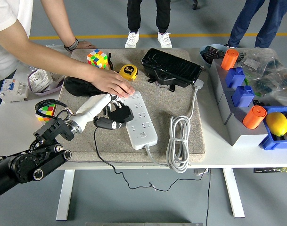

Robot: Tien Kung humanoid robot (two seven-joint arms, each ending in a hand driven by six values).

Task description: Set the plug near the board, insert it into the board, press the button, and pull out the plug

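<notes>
Left hand (116, 114) grips black plug (122, 115), just beside white board (142, 120), left edge. Person's hand (116, 84) presses on board's far end, holding it. Step looks like bringing plug near. Next: line up pins over socket, push down.

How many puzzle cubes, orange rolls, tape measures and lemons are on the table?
Puzzle cubes: 2
Orange rolls: 2
Tape measures: 1
Lemons: 1
Total: 6
</notes>
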